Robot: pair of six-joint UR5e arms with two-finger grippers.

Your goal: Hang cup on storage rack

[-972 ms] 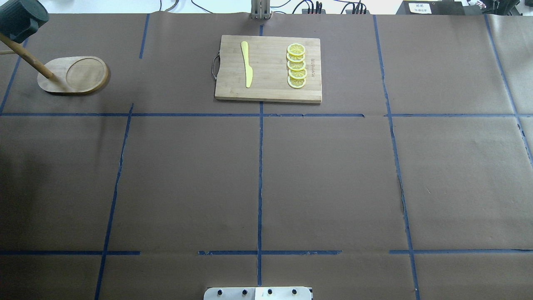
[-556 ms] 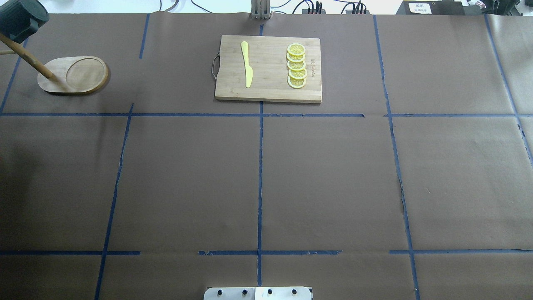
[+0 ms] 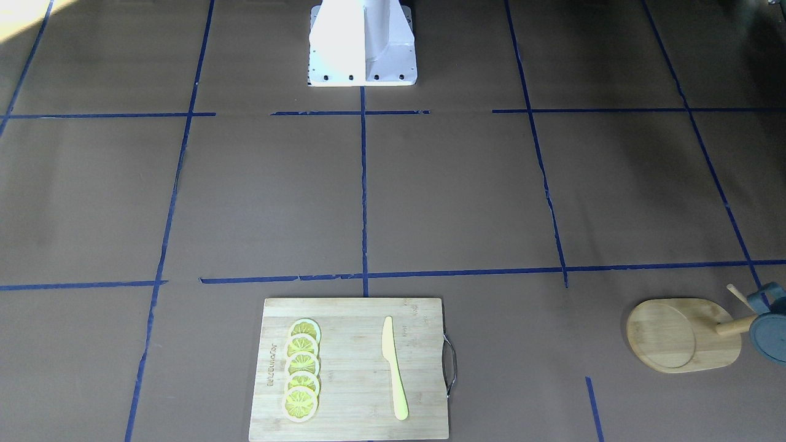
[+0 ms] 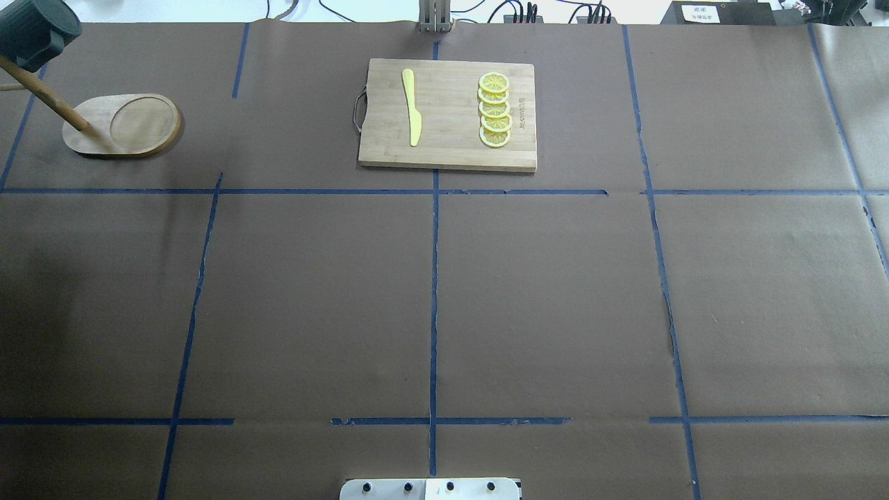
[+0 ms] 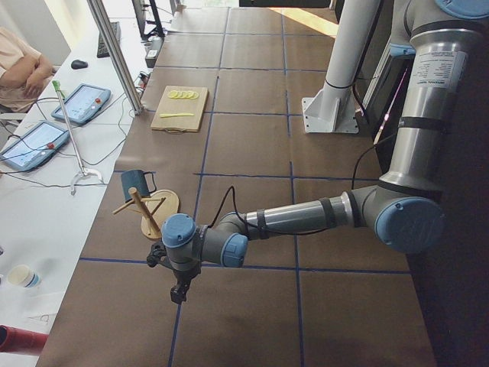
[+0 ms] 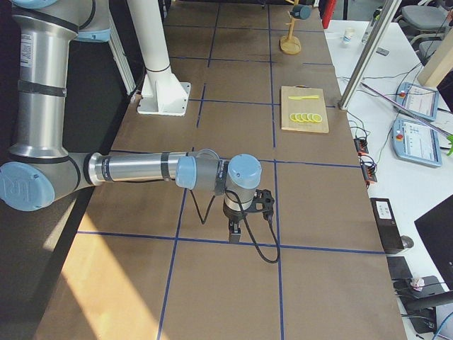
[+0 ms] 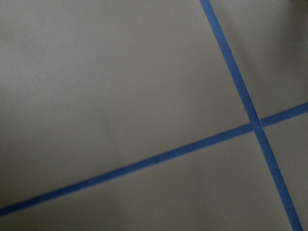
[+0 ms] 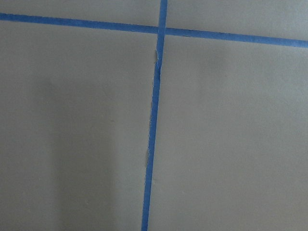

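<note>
The dark teal cup (image 4: 31, 31) hangs on a peg of the wooden storage rack (image 4: 128, 125) at the table's far left; the cup (image 3: 772, 325) and the rack (image 3: 675, 334) also show at the front view's right edge. In the left side view the cup (image 5: 136, 182) sits on the rack (image 5: 157, 210), and my left gripper (image 5: 179, 290) hovers low over the paper, well apart from it. My right gripper (image 6: 236, 232) points down at the table, far from the rack (image 6: 290, 46). I cannot tell whether either gripper is open or shut. Both wrist views show only brown paper and blue tape.
A bamboo cutting board (image 4: 448, 114) with a yellow knife (image 4: 412, 107) and several lemon slices (image 4: 494, 111) lies at the far middle. The robot's white base (image 3: 362, 43) stands at the near edge. Tablets and a person's arm (image 5: 23, 69) lie beyond the table.
</note>
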